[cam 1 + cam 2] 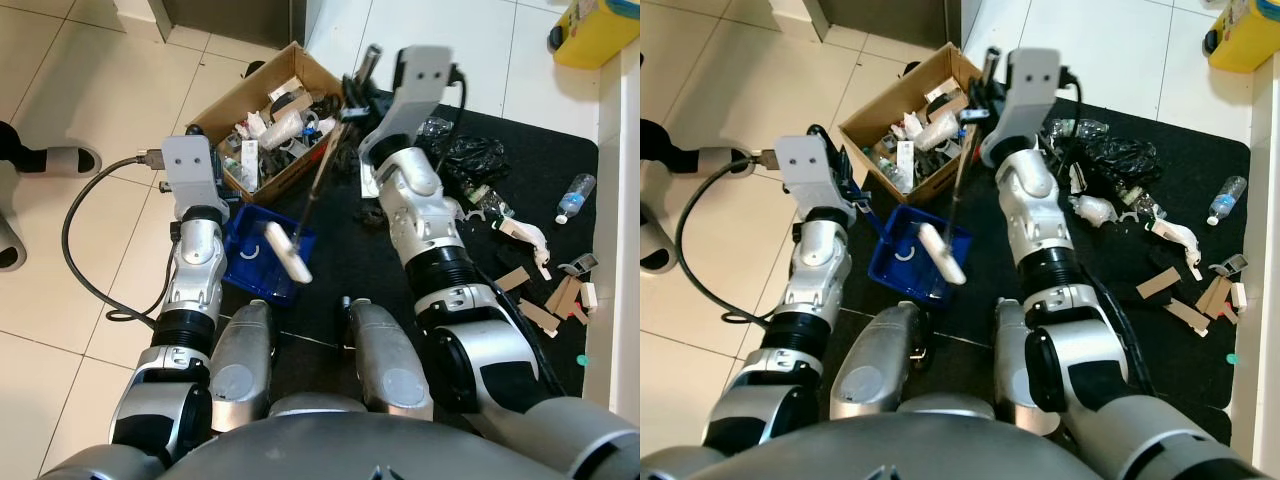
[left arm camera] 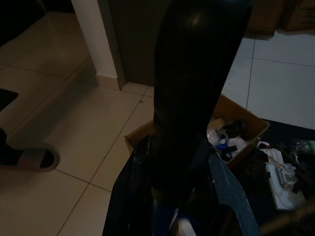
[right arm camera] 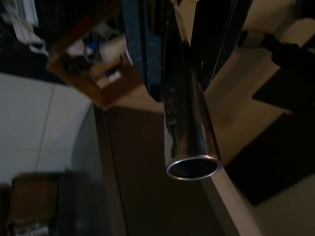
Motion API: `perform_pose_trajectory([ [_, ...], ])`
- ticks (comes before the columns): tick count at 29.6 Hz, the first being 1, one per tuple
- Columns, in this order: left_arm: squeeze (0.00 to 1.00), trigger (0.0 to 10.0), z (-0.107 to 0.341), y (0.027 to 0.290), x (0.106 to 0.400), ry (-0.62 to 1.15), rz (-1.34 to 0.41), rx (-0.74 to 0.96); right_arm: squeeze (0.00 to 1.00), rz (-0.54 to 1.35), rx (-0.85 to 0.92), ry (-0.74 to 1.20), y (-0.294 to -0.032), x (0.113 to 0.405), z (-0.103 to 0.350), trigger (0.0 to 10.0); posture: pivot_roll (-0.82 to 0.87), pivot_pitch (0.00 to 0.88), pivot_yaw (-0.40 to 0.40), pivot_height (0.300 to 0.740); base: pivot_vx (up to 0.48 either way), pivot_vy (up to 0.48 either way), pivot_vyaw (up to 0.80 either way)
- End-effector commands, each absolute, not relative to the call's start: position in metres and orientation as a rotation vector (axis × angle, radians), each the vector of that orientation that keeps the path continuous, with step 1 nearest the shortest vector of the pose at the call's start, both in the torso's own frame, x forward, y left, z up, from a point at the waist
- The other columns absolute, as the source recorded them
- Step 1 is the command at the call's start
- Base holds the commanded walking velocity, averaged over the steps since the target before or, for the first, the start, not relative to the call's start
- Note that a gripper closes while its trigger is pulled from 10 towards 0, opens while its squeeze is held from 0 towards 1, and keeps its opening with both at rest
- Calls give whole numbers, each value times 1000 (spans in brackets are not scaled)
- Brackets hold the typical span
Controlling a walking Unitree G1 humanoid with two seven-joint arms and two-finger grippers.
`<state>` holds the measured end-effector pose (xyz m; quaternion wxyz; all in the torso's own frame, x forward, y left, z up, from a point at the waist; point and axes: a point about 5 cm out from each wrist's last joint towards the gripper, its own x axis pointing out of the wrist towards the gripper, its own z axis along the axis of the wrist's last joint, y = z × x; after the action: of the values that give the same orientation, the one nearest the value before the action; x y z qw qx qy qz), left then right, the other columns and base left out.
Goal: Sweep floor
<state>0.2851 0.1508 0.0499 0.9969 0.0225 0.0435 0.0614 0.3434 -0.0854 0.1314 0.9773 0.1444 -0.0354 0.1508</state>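
Right claw (image 1: 980,110) is closed around the upper end of our broom's metal pole (image 3: 189,132), which slants down from over the cardboard box (image 1: 262,120) toward the blue dustpan (image 1: 262,262); the white piece (image 1: 288,253) low on the pole hangs just above the pan. We judge the high grip is meant to give leverage for swinging the low end across the floor. Left claw (image 2: 189,113) reaches forward at the pan's far-left side. Its dark fingers look pressed onto something dark, probably the pan's handle, but we cannot tell for sure whether they are gripping.

Most of the litter lies to our right on the black mat (image 1: 540,160): a crumpled black bag (image 1: 470,160), a plastic bottle (image 1: 575,197), cardboard scraps (image 1: 545,300) and white bits. The box, already full of rubbish, stands at the mat's far-left corner, just beyond the pan.

Open tile stretches to our left, crossed by a black cable (image 1: 85,250). A person's slippered foot (image 1: 55,160) rests at the left edge, so wide swings that way need care. To our right the mat ends close to a white wall edge (image 1: 610,200), leaving little room there.
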Motion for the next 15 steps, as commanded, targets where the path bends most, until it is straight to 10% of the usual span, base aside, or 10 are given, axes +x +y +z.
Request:
perform_pose_trajectory([
  [1, 0, 10000, 45, 142, 281, 109, 104, 5, 0, 303, 249, -164, -100, 346, 154, 10000, 89, 113, -6, 740, 0, 0, 0],
  [15, 0, 10000, 63, 123, 278, 64, -144, -83, 0, 5, -24, -31, -232, 329, 136, 10000, 67, 84, 11, 740, 0, 0, 0],
])
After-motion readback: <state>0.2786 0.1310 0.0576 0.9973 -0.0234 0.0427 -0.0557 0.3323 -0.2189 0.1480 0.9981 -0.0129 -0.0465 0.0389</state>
